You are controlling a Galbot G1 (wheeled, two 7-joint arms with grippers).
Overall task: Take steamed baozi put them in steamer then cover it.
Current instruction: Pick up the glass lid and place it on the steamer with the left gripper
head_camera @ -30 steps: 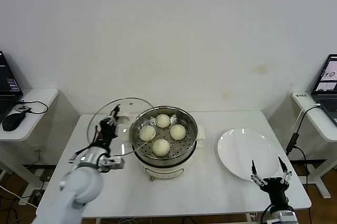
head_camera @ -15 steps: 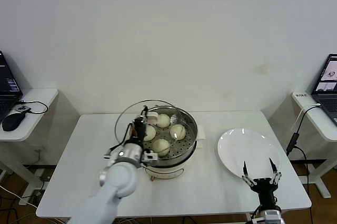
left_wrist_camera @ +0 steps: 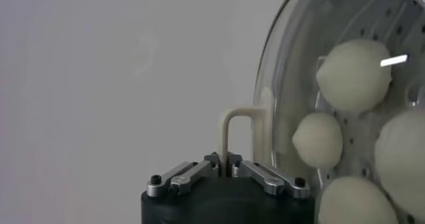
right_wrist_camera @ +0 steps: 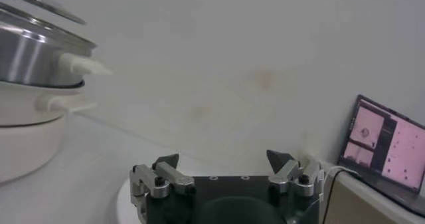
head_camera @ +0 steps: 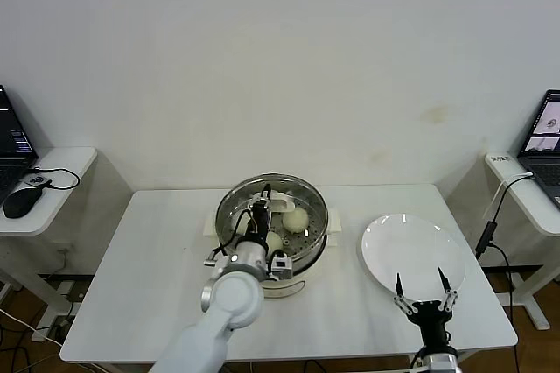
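The stainless-steel steamer (head_camera: 311,231) stands upright on its white base at the middle of the bench. Cream-white baozi (left_wrist_camera: 352,74) rest on its perforated tray; three show in the head view, four from the left wrist. The glass cover (left_wrist_camera: 279,79), pinched by its bar handle (left_wrist_camera: 242,129), sits over the pot, seemingly not fully seated.

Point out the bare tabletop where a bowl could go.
Bare: the white table's left part beside the round stainless-steel steamer, and the strip between it and the flat white plate. Crowded: the right part, under the plate and the open right gripper.
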